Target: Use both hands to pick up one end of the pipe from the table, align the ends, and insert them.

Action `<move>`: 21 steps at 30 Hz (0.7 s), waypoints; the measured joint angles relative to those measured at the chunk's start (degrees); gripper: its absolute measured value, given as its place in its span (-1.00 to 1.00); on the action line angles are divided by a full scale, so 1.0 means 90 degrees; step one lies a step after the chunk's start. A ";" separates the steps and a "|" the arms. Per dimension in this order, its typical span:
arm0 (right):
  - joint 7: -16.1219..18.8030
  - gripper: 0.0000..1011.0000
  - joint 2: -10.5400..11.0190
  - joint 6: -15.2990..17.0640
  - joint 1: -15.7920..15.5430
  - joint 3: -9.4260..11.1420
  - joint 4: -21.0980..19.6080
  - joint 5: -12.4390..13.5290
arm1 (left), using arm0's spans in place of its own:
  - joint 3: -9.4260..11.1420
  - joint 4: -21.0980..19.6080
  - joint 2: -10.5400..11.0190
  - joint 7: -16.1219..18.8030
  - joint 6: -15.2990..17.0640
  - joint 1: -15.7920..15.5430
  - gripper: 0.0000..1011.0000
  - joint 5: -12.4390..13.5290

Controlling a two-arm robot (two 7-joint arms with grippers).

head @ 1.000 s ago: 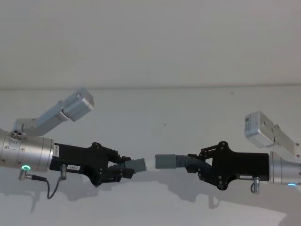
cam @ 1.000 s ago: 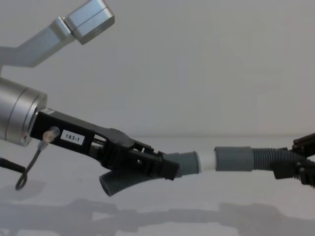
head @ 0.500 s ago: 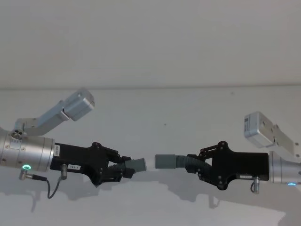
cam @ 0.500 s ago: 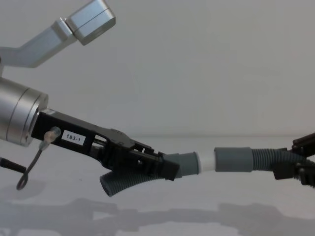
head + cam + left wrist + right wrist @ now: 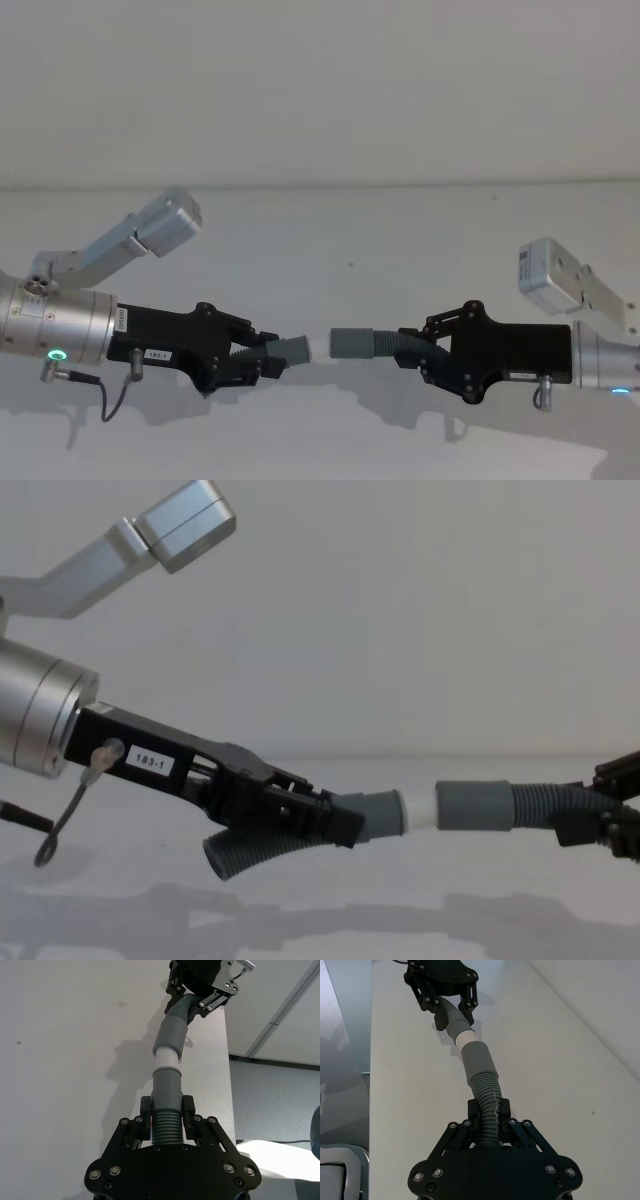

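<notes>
**Spotter:** Start with the head view. What have you got?

**Me:** I see the left gripper clenched on the pipe just behind the cuff with the white tip, and the right gripper clamped on the corrugated part behind the wider sleeve. Both ends hang above the table, facing each other, with a small gap between them here.

**Spotter:** Left wrist view?

**Me:** The white tip looks to be at the sleeve's mouth, but the sleeve leans off my axis. I judge the tilt needs taking out before I push, or the tip may jam on the rim.

**Spotter:** Right wrist?

**Me:** Same story: the sleeve and the tipped cuff meet at a slight angle. My fingers grip well back on the ribs, so the hose can flex under load.

**Spotter:** Chest view?

**Me:** From the side the tip touches or just enters the sleeve; heights match closely. I would level the left cuff, then push slowly along one straight line with both grips tight.
</notes>
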 joint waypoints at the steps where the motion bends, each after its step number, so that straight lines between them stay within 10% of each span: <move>1: 0.0000 -0.60 0.0001 0.0000 0.0000 -0.0001 0.0000 0.0000 | 0.0002 0.0001 0.0000 0.0001 0.0000 -0.0001 -0.35 0.0000; 21: -0.0001 -0.59 0.0001 -0.0004 0.0009 -0.0006 0.0000 0.0000 | 0.0006 0.0001 0.0000 0.0002 0.0002 -0.0006 -0.35 0.0000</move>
